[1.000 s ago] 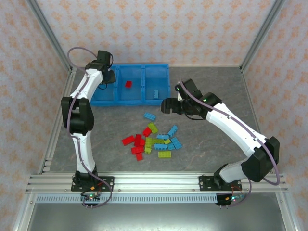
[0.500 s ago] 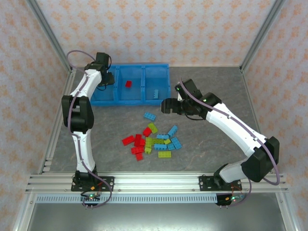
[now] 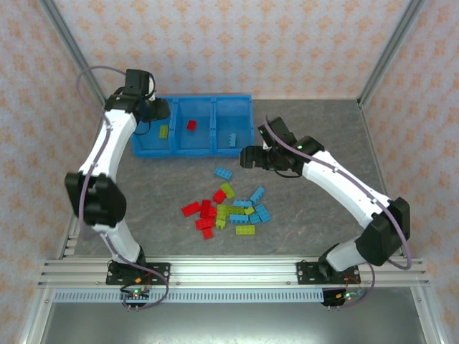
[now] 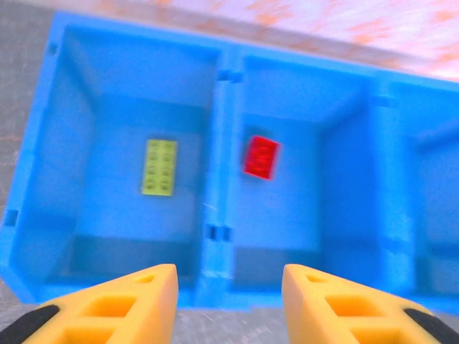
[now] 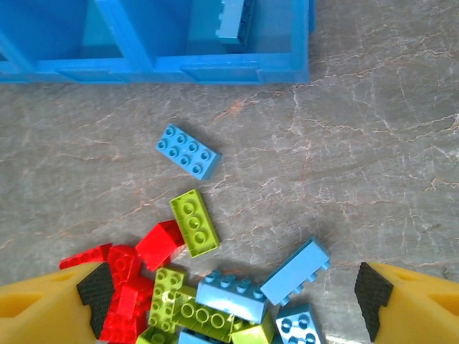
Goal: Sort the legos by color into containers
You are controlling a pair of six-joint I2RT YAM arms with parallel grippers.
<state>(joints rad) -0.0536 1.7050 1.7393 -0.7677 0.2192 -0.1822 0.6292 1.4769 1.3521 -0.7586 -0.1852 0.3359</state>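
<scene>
L gripper (image 4: pixel 226 304): fingers (image 4: pixel 107 308) spread, nothing btwn them, hovering high over the bin's (image 3: pixel 190 152) left compartment. A sec ago it sat low over the bin's left compartment, hiding the floor. Now it has backed up and out, and a green brick (image 4: pixel 159 167) lies flat on that floor, studs up. So the drop is done and green has its home. The bin's middle compartment holds one red brick (image 4: pixel 260 156), and the right one holds a blue brick (image 5: pixel 228 18). One per colour so far.

R gripper (image 5: pixel 229 308): fingers wide apart, empty, parked off the bin's right-front corner, barely shifted since. In front of the bin the pile (image 3: pixel 226 211) of red, green and blue legos looks untouched. A lone blue (image 5: pixel 188 151) sits btwn pile and bin. Most of the job remains; next pick prob. is the lone blue.
</scene>
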